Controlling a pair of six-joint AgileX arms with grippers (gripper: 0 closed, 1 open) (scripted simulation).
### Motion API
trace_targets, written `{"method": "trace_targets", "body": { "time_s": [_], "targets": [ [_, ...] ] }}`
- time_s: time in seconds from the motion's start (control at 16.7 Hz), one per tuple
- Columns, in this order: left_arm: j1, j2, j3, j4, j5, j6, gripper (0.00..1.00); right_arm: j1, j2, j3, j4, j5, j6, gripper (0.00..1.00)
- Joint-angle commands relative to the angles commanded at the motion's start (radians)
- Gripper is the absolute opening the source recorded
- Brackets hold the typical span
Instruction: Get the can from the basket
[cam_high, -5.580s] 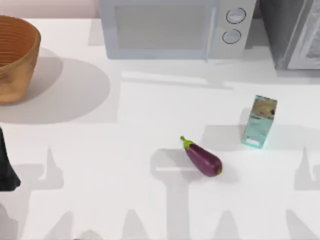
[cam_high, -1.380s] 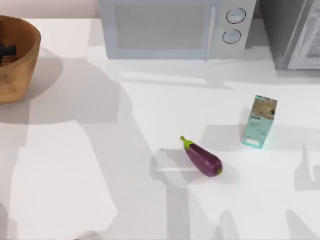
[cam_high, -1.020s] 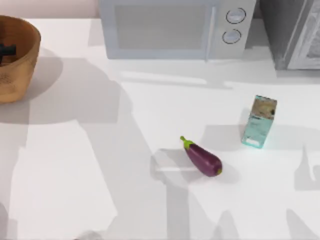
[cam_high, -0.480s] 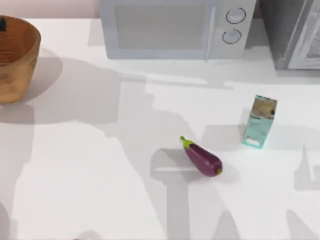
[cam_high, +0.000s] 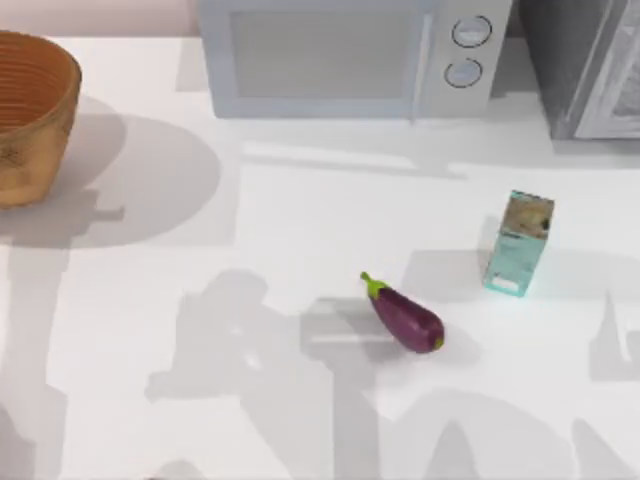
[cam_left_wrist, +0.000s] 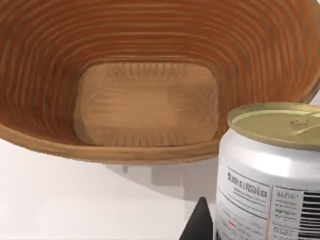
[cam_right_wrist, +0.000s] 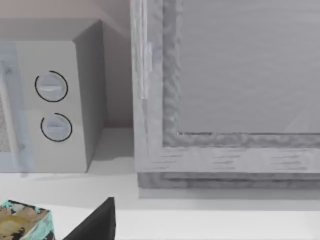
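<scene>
Can (cam_left_wrist: 270, 170) sits close up in the left wrist view, upright, tan lid up, silver side with small print and barcode facing the camera; it's above and outside the basket (cam_left_wrist: 145, 75), whose bare woven floor shows past it, so I judge it's already lifted clear of the rim. One dark finger (cam_left_wrist: 199, 225) of the left gripper shows right at the can's side; the grip looks like a side pinch that keeps the can vertical, which would explain the level lid, but the contact itself is out of frame, so treat "clamped on the can" as probable, not confirmed. In the top view the basket (cam_high: 30, 120) is at the far left edge of the table (cam_high: 250, 400), partly cut off, with deep curved walls; the near rim is the only edge to mind if the can gets carried toward the table middle. Plenty of bare white surface right of the basket and toward the front. Eggplant (cam_high: 405, 317) lies near centre, teal carton (cam_high: 518, 243) stands to its right, both well apart from the basket. Microwave (cam_high: 340, 55) lines the back edge, so retreat that way is limited. Right arm is parked on the right; its wrist view faces the microwave dials (cam_right_wrist: 52, 107) and a grey cabinet (cam_right_wrist: 230, 90), with one dark finger (cam_right_wrist: 95, 222) showing, and I can't tell how its fingers are set.
</scene>
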Motion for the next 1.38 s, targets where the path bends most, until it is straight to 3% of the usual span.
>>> {"method": "trace_targets", "body": {
  "time_s": [0.36, 0.66, 0.9, 1.38],
  "targets": [
    [-0.052, -0.712, -0.623, 0.305, -0.019, -0.056, 0.0, 0.0, 0.0, 0.0, 0.0, 0.0, 0.0, 1.0],
    [-0.084, -1.109, -0.982, 0.532, -0.032, -0.089, 0.0, 0.0, 0.0, 0.0, 0.0, 0.0, 0.0, 1.0],
    [-0.096, -1.235, -1.099, 0.626, -0.038, -0.1, 0.0, 0.0, 0.0, 0.0, 0.0, 0.0, 0.0, 1.0],
    [-0.095, -1.213, -1.095, 0.642, -0.032, -0.097, 0.0, 0.0, 0.0, 0.0, 0.0, 0.0, 0.0, 1.0]
  ]
}}
